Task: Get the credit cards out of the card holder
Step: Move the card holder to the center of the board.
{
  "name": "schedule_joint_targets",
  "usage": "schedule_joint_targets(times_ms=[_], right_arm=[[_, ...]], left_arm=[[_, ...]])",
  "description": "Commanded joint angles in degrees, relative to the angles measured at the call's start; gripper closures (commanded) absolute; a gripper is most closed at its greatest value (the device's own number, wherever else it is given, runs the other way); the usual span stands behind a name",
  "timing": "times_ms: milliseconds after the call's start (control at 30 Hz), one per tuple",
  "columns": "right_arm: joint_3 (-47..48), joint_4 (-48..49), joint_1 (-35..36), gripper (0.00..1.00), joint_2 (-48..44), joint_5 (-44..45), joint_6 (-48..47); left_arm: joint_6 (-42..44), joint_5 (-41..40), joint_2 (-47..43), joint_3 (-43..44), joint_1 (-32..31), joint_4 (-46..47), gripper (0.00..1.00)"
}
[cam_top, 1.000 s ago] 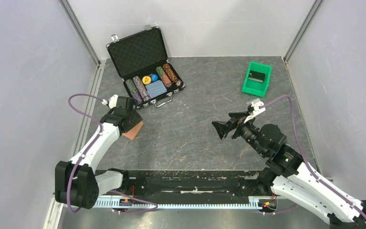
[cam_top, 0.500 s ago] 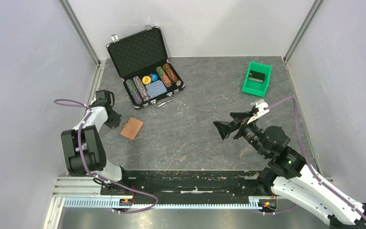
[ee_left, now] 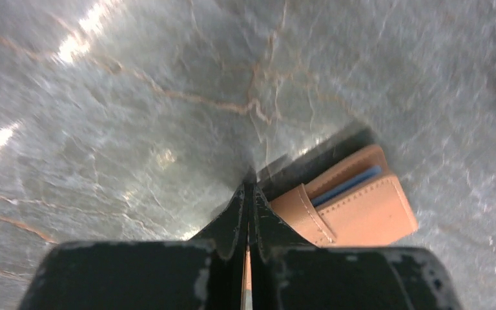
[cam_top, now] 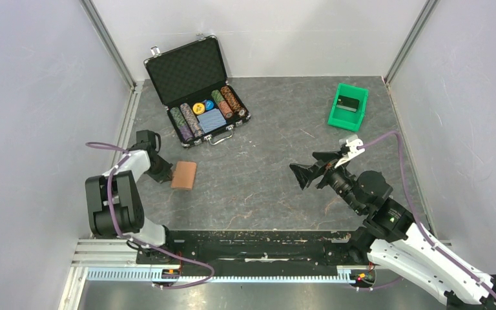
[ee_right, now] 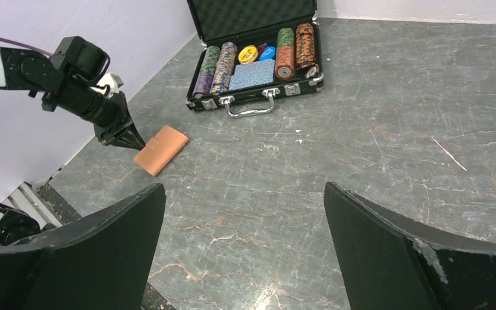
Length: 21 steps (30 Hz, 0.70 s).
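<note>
The brown card holder point(cam_top: 184, 174) lies folded shut and flat on the grey table, left of centre. In the left wrist view the card holder point(ee_left: 355, 206) shows the edge of a blue card in its fold. The credit cards are mostly hidden. My left gripper point(cam_top: 166, 174) is shut, its tips down at the table against the holder's left edge, with the holder beside the jaws. In the right wrist view the left gripper point(ee_right: 134, 143) points at the end of the card holder point(ee_right: 161, 150). My right gripper point(cam_top: 309, 166) hangs open and empty above the table, right of centre.
An open black case point(cam_top: 197, 90) with poker chips stands at the back left, close behind the holder. A green bin point(cam_top: 358, 116) holding a black block point(cam_top: 347, 103) sits at the back right. Grey walls close in both sides.
My left gripper has shut and dropped to the table at the holder's left. The holder has slid a little to the right and turned. The right arm has barely moved.
</note>
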Motion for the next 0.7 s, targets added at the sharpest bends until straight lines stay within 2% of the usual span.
schedule_joint_targets(times_ms=[0, 100, 267, 367, 433, 533, 567, 667], right_arm=[[0.05, 1.42, 0.13, 0.04, 0.75, 1.13, -1.16], [0.19, 0.91, 0.13, 0.04, 1.51, 0.85, -0.96], [-0.40, 0.39, 0.13, 0.04, 2.65, 1.56, -0.39], [-0.09, 0.13, 0.13, 0.04, 3.07, 2.02, -0.05], [0.19, 0.15, 0.13, 0.04, 3.30, 2.05, -0.12], [0.76, 0.17, 0.13, 0.04, 4.09, 1.88, -0.34], [0.79, 0.24, 0.13, 0.04, 4.23, 1.81, -0.38], [0.14, 1.00, 0.13, 0.04, 4.43, 1.67, -0.17]], left_arm=[[-0.82, 6.48, -4.35, -5.16, -1.44, 1.18, 0.98], [-2.40, 7.66, -7.72, -6.87, -4.78, 0.90, 0.98], [-7.92, 7.97, -15.53, -10.42, -14.04, 1.94, 0.98], [-9.39, 7.78, -21.05, -12.55, -16.78, 2.05, 0.97], [-8.45, 4.98, -24.43, -12.44, -17.45, -0.25, 0.89], [-5.45, -1.59, -28.18, -11.45, -18.72, -3.85, 0.70], [-4.09, -3.35, -28.56, -10.88, -19.41, -4.71, 0.61], [-0.52, -5.58, -27.72, -8.44, -22.50, -6.68, 0.48]])
